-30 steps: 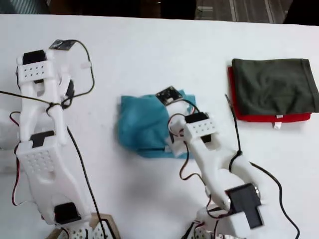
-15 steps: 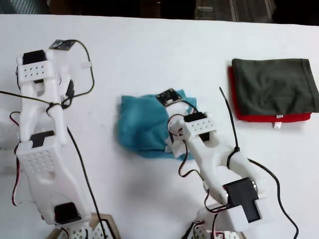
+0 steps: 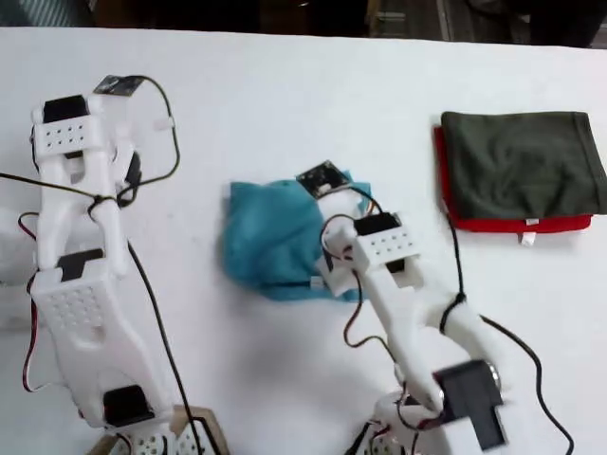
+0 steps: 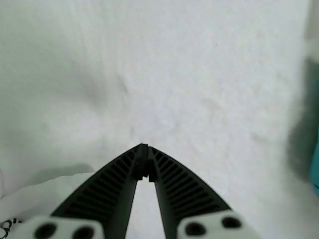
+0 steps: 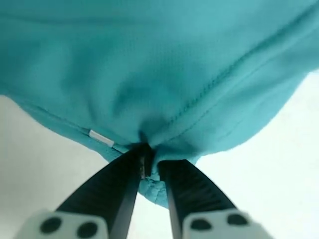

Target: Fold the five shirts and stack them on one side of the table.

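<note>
A teal shirt lies bunched in the middle of the white table. My right gripper is shut on the near edge of the teal shirt, pinching its hem between the black fingers; from above, the right arm's wrist sits over the shirt's right side. At the right edge of the table a folded dark green shirt rests on a folded red shirt. My left gripper is shut on nothing, hovering above bare tablecloth, and the left arm stands at the table's left.
Black cables trail from both arms across the near part of the table. A strip of teal shows at the edge of the left wrist view. The table's far edge meets a dark floor.
The right arm's elbow has swung down and to the right, its wrist shifting slightly. The teal shirt's near edge has pulled in a little. The left arm has kept still.
</note>
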`<act>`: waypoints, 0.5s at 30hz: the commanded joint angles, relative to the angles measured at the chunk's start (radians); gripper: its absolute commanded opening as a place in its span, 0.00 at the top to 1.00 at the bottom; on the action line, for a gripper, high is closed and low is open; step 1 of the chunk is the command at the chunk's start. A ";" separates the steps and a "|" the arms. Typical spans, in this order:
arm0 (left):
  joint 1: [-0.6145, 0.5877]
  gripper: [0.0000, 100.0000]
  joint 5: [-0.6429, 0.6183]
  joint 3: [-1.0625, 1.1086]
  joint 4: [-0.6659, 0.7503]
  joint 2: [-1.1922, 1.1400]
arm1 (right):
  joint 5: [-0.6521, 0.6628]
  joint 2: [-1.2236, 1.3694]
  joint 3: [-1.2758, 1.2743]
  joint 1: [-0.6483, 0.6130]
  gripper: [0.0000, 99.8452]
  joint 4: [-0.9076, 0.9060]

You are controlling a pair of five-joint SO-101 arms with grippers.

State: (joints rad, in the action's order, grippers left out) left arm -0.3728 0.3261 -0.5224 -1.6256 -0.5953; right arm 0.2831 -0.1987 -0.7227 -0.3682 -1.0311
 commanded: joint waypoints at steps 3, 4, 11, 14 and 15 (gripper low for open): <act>-0.008 0.97 0.009 -0.039 0.006 0.009 | 0.006 -0.081 0.026 -0.002 0.91 -0.030; -0.008 0.97 0.009 -0.039 0.005 0.009 | 0.006 -0.079 0.026 -0.002 0.90 -0.030; -0.009 0.97 0.009 -0.041 0.003 0.011 | 0.006 -0.079 0.028 -0.002 0.93 -0.025; -0.009 0.97 0.009 -0.041 0.006 0.011 | 0.006 -0.079 0.028 -0.002 0.93 -0.025; -0.009 0.97 0.009 -0.041 0.008 0.011 | 0.006 -0.079 0.028 -0.002 0.93 -0.025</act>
State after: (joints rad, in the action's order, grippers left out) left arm -0.3728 0.3261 -0.5224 -1.6256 -0.5953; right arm 0.2846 -0.2309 -0.7227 -0.3682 -1.0526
